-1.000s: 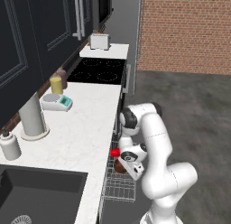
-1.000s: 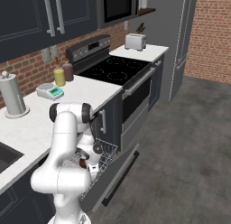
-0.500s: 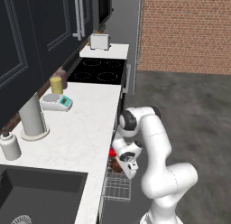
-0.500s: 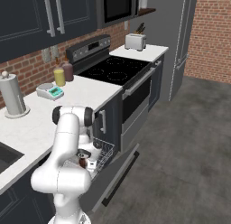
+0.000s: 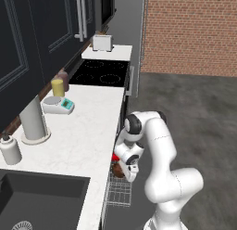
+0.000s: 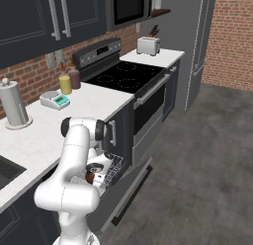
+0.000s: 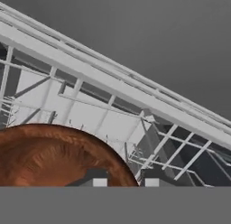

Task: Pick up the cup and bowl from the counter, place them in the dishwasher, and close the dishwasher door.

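The dark brown bowl rests in the grey wire rack of the open dishwasher. My gripper is open at the bowl's rim, which runs between the two fingertips. From the left base view the bowl is under my hand, and the red cup sits in the rack just behind it, partly hidden by the wrist. In the right base view the bowl is in the rack, with the dishwasher door folded down in front.
On the white counter stand a white-and-teal scale, a yellow jar, a paper-towel roll and a white bottle. A dark sink lies near left, and the black stove and a toaster lie farther along.
My hand has moved toward the counter, pushing in the wire rack with the bowl and the red cup in it. The base has not moved.
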